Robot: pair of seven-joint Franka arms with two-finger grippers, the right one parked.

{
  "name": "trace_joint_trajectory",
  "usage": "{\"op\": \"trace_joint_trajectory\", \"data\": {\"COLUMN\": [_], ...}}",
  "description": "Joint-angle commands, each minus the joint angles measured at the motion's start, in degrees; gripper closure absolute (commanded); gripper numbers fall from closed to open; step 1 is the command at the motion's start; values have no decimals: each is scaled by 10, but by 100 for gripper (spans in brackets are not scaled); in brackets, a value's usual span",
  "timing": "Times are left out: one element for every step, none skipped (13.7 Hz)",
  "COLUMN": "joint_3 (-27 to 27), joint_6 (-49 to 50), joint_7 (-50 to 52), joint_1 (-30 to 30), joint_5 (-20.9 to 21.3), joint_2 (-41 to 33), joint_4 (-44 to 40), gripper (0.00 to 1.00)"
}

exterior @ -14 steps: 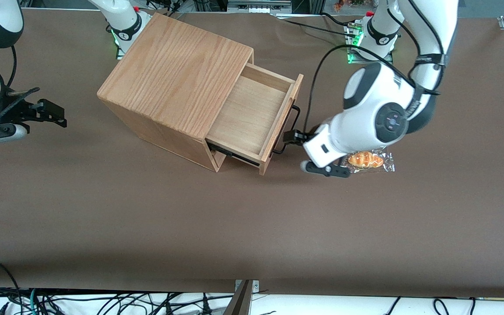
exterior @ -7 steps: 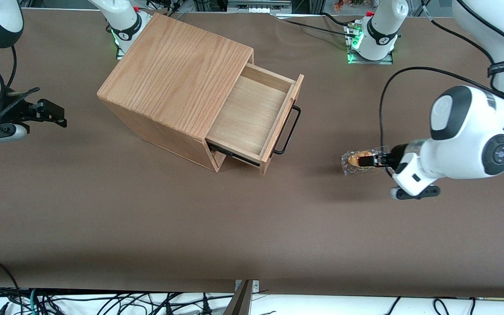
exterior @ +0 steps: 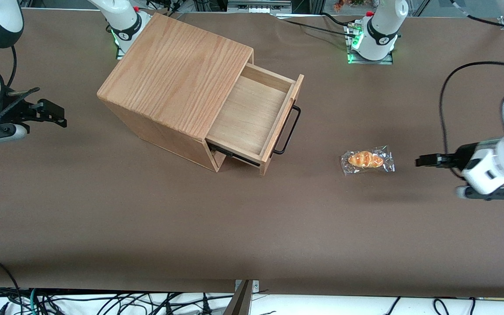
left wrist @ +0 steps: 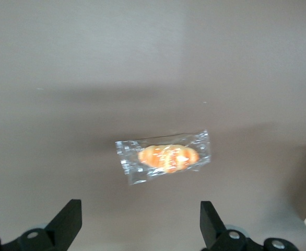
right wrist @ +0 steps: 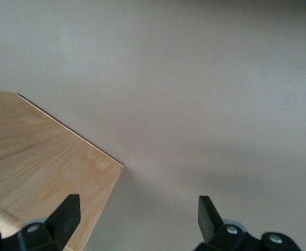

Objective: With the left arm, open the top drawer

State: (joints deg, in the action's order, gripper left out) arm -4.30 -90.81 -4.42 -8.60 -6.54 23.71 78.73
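The top drawer (exterior: pixel 254 116) already stands pulled well out of the wooden cabinet (exterior: pixel 175 72), so we judge the opening done and the step in hand to be a clean retreat. Our gripper (exterior: pixel 419 161) hangs above the brown worktop (exterior: pixel 252 227) near the working arm's end, well apart from the drawer, its fingers (left wrist: pixel 69 222) spread wide with nothing between them. To finish well, we should keep the left arm (exterior: pixel 503 159) lifted off the surface and clear of the wrapped bread roll (exterior: pixel 367 160), which lies on the worktop between the gripper and the drawer front. We should also steer away from the black bar handle (exterior: pixel 288 130), since a bump there could push the drawer back in or shift the cabinet.

The drawer is light oak with a pale plywood floor, and we see nothing lying inside it. The thin black handle runs along its front and stands off the wood on two short posts. A dark runner shows under its nearer side where it leaves the cabinet. The cabinet sits turned at an angle on the worktop, toward the edge farthest from the front camera and nearer the parked arm's end than the middle, and the drawer opens toward the working arm's end.
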Motion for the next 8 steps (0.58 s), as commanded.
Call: {"op": "trace_joint_trajectory", "data": {"joint_3": [55, 56, 57, 59, 59, 57, 54, 54], "joint_6": [-10, -11, -11, -10, -7, 5, 22, 33], "joint_7": [-16, -19, -19, -19, -18, -17, -14, -14], "joint_1": [44, 46, 58, 74, 88, 102, 108, 108], "joint_5": [15, 16, 17, 22, 45, 63, 65, 65], "joint_2": [-115, -144, -177, -201, -219, -233, -241, -248], "joint_4": [89, 105, 115, 121, 121, 121, 122, 130], "gripper": [0, 0, 0, 0, 0, 0, 0, 0]}}
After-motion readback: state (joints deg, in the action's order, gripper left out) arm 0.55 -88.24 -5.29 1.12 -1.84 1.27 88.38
